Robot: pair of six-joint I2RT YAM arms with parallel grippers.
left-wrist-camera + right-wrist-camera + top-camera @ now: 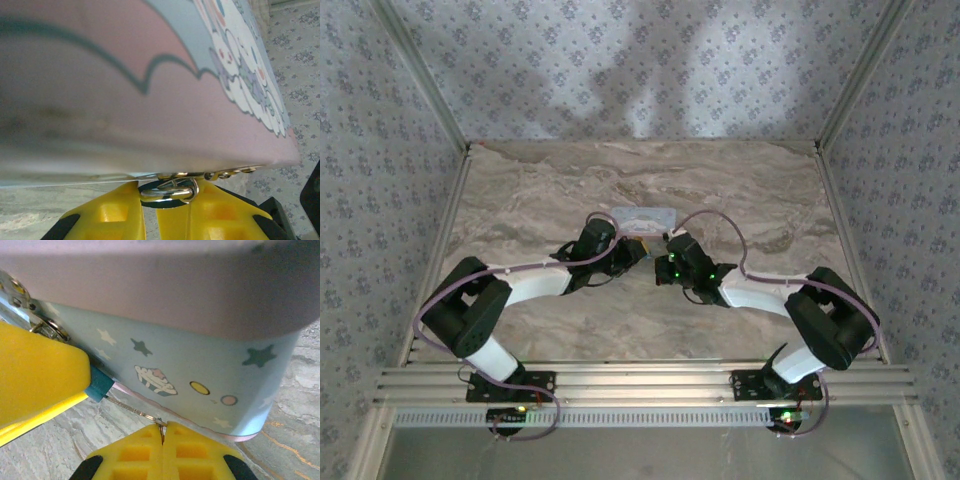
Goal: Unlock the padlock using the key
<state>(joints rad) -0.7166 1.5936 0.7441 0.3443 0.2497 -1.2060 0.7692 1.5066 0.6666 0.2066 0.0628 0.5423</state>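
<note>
Yellow fingers (117, 215) of my left hand (150, 217) are pinching the padlock (100, 385). From my left wrist I see its bright metal shackle (172, 192) rising in the narrow gap between the two fingers, just under a metal fitting at the lid edge of the pale blue tin (200, 360). From my right wrist, one left finger covers most of the padlock, and only a corner of its teal body pokes out below, close against the tin's front wall.

My right hand (162, 440) has its fingers pressed together on the key (132, 410), a thin silvery sliver seen edge-on. It runs up and left from my fingertips to the exposed teal corner. I cannot tell whether its tip is in the keyhole or only touching the body.

The tin sits on the marbled worktop (45, 450), with both my hands meeting at its near side.
</note>
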